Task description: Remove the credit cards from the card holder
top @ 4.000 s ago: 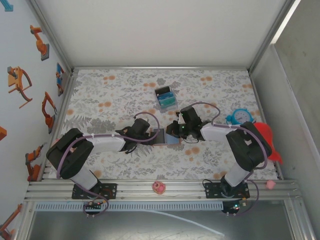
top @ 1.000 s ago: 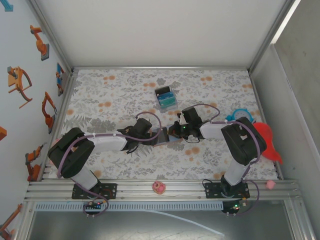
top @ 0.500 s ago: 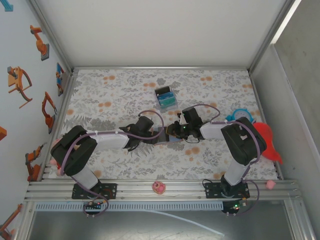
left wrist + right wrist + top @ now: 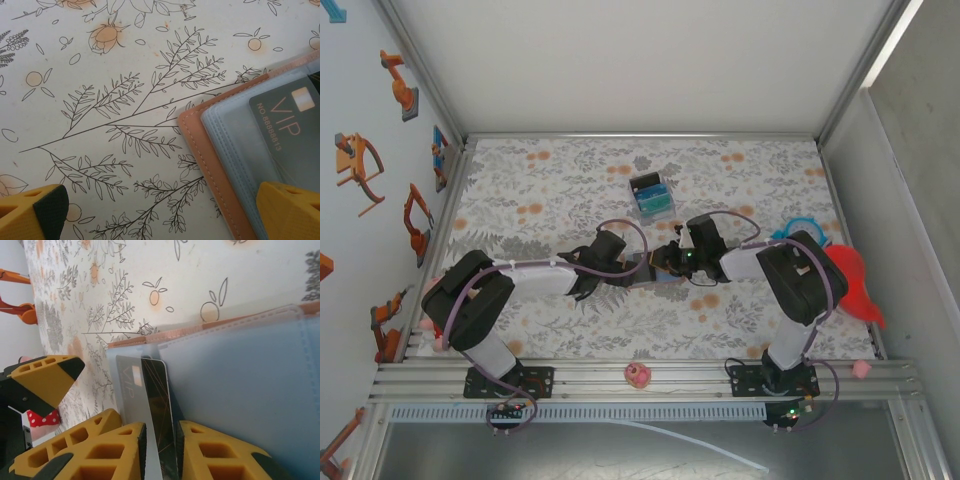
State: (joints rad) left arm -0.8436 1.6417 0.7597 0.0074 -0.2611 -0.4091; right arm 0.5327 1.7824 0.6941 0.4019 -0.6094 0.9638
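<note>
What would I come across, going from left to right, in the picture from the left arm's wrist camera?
Yellow finger with a black pad → flowered tablecloth → card holder, its tan-brown stitched edge → blue-grey clear pocket → dark VIP card.

A floral-patterned counter (image 4: 560, 180) lies between a white far wall (image 4: 640, 60), stickered left wall (image 4: 360, 100) and grey right wall (image 4: 920, 170).

Bright, even overhead light; faint shadows; card holder (image 4: 197, 150) sharp; wrist-view edges perhaps slightly soft.
</note>
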